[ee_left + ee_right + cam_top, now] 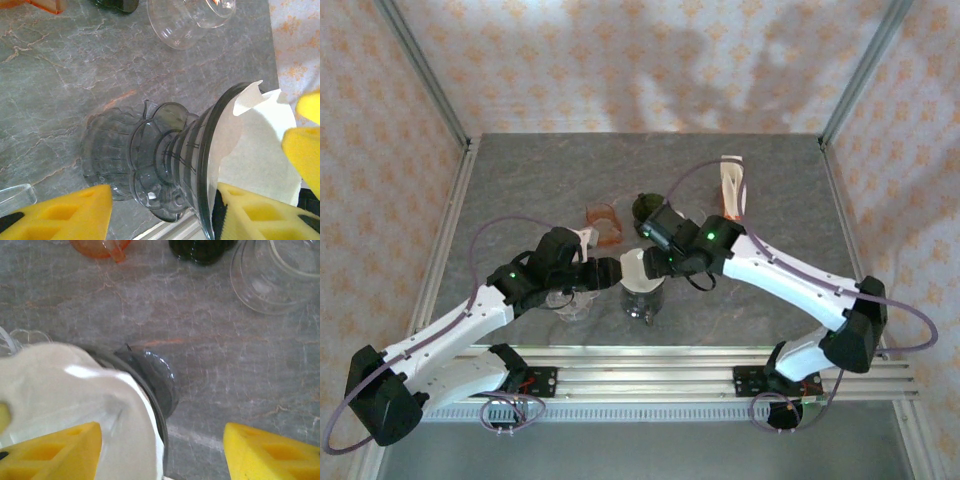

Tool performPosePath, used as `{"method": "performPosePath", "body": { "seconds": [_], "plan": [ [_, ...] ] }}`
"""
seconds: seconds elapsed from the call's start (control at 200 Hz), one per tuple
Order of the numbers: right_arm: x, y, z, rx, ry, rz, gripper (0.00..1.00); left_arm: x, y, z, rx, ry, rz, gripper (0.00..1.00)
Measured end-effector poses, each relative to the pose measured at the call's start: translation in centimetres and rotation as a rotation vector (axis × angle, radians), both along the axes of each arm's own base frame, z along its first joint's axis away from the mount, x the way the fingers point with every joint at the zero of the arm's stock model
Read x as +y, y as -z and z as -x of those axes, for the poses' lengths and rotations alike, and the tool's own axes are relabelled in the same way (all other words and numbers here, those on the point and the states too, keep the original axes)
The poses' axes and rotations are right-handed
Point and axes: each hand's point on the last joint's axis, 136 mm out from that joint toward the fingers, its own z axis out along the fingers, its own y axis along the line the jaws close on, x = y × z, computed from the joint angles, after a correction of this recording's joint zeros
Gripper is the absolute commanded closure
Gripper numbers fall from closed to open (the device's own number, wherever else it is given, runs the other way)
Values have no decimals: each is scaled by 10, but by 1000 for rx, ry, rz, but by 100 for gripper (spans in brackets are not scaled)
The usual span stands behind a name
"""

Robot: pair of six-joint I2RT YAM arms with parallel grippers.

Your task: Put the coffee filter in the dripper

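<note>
Both arms angle inward to surface centre. Left tool straddles dripper, grip unclear. Right tool apart above coffee filter.

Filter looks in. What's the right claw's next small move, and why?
Probably back the right claw slowly away from the rim. The coffee filter already sits inside the dripper, its edge poking past the rim, and the claw's jaws stand open with one finger at the paper. The left claw brackets the dripper, so a slow retreat shouldn't drag the paper out.
</note>
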Motion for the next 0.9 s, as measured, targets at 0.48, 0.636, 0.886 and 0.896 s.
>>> {"method": "performPosePath", "body": {
  "seconds": [0.48, 0.636, 0.886, 0.896],
  "plan": [
    [-3, 8, -16, -16, 33, 41, 38, 1, 0, -1, -3, -5, -4, 45],
    [-6, 7, -20, -28, 52, 48, 38, 1, 0, -1, -3, -5, -4, 45],
    [-2, 7, -19, -24, 24, 36, 34, 1, 0, -1, -3, -5, -4, 46],
    [-2, 7, -18, -24, 20, 36, 34, 1, 0, -1, -3, -5, -4, 45]
  ]
}}
